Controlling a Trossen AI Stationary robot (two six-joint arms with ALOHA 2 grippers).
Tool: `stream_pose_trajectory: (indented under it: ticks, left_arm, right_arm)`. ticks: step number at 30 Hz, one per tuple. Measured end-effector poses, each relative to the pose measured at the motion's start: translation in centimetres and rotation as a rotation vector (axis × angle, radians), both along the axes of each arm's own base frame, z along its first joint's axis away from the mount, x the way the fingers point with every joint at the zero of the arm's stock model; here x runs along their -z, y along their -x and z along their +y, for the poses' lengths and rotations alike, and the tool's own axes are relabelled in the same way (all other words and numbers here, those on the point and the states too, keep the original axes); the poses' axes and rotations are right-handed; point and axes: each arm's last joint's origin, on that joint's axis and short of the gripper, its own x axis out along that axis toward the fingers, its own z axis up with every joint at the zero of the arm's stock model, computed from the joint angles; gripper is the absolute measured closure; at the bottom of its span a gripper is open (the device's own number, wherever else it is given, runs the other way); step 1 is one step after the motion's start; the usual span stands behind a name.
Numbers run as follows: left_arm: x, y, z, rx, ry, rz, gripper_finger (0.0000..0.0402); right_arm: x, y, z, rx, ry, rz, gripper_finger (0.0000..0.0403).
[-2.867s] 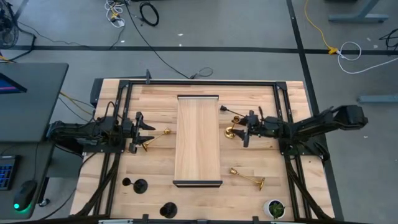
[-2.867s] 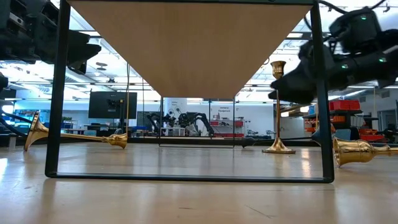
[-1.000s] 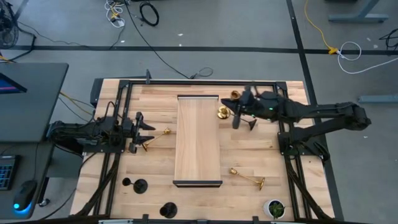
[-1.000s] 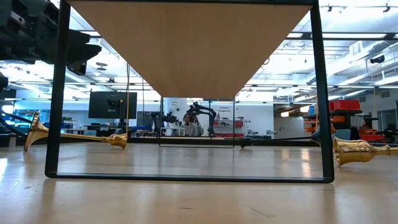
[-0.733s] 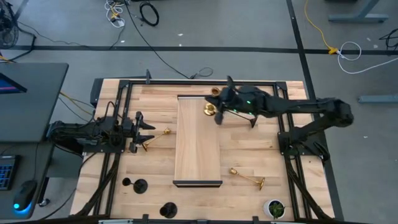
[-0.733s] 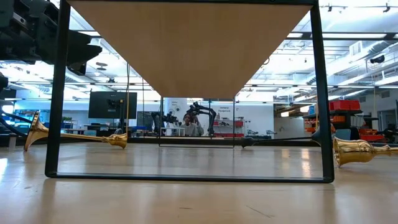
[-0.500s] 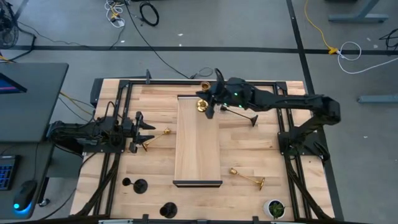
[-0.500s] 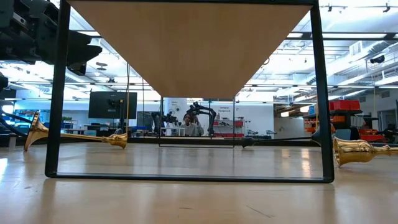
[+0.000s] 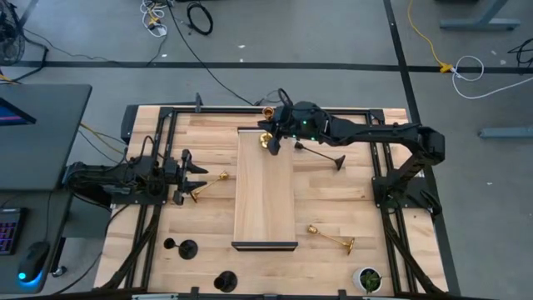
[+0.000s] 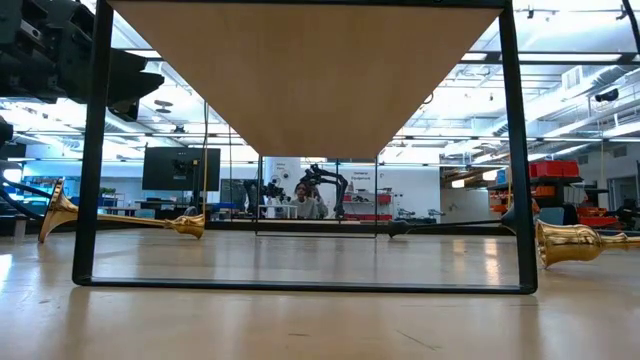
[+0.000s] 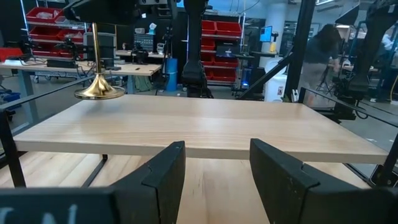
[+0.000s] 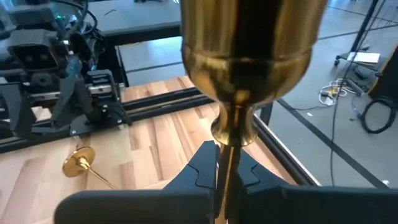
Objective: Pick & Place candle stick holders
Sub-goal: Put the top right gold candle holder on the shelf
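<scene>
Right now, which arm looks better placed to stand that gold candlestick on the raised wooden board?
Right. Its gripper already holds the gold candlestick above the board; the left gripper waits beside it, open.

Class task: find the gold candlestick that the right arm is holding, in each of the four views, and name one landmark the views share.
High view: gold candlestick, over the raised shelf's far end.
Low view: not in it.
Left wrist view: upright at upper left.
Right wrist view: fills the centre, between the fingers.
Shared landmark: the shelf.

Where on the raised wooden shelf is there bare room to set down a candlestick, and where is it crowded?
The raised shelf is bare from its middle to its near end. Its far end is crowded: the right gripper holds a gold candlestick upright there. On the table, the strip between the shelf and the lying gold candlestick is also free.
</scene>
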Motion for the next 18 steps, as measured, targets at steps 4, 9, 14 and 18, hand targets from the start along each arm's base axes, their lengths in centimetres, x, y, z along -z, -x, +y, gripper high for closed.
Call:
stream_pose_trajectory:
  ticks: [4, 9, 14, 18]
  left_arm:
    - [0.0, 0.0, 0.0, 0.0, 0.0, 0.0, 0.022]
    - [-0.01, 0.0, 0.0, 0.0, 0.0, -0.001, 0.022]
    - [-0.01, 0.0, 0.0, 0.0, 0.0, -0.001, 0.022]
    - [0.0, 0.0, 0.0, 0.0, 0.001, 0.0, 0.022]
  right_arm:
    - [0.02, -0.02, 0.08, -0.023, -0.007, 0.001, 0.0401]
    - [0.43, 0.06, 0.07, -0.024, -0.003, 0.012, 0.0401]
    - [0.46, 0.15, -0.25, -0.014, -0.008, 0.013, 0.0401]
    - [0.56, 0.21, -0.23, -0.014, -0.008, 0.027, 0.0401]
